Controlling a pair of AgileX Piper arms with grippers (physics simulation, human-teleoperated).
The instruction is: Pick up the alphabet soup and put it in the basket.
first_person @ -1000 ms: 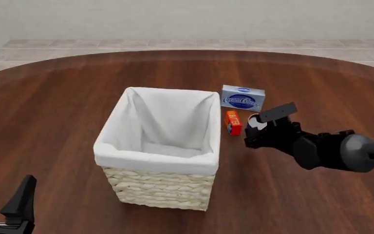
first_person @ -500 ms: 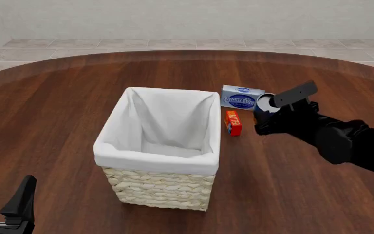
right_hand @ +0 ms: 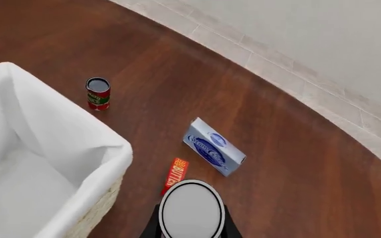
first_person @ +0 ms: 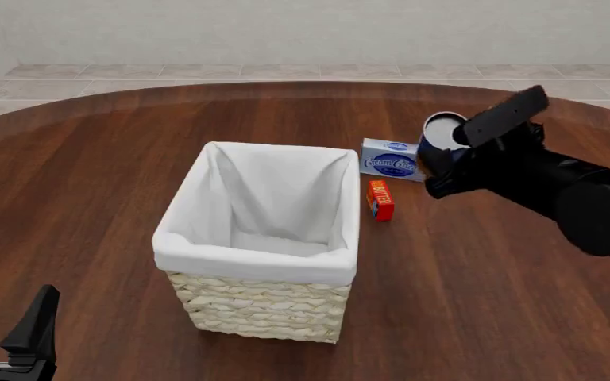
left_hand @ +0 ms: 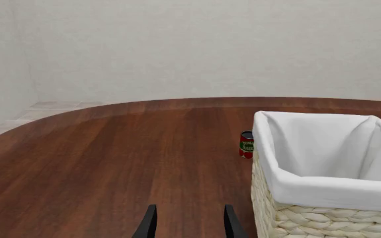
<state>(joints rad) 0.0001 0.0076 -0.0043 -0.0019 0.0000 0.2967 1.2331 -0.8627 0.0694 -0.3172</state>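
One can, the alphabet soup [first_person: 442, 132], is clamped upright in the right gripper [first_person: 440, 163], raised clear of the table [first_person: 93, 159] above the blue-and-white box [first_person: 393, 158] and the small orange-red box [first_person: 380, 198]. In the right wrist view its grey top [right_hand: 191, 209] sits between the closed fingers. Judged a carry height, chosen to clear the rim of the basket [first_person: 250, 266], which stands nearer and to the left. A second red can [right_hand: 98, 93] stands behind the basket. Left gripper [first_person: 9, 337] rests open, holding nothing.

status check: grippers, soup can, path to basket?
Right gripper shut on alphabet soup, lifted off table. Left gripper open, idle. Basket open; nothing in the way.
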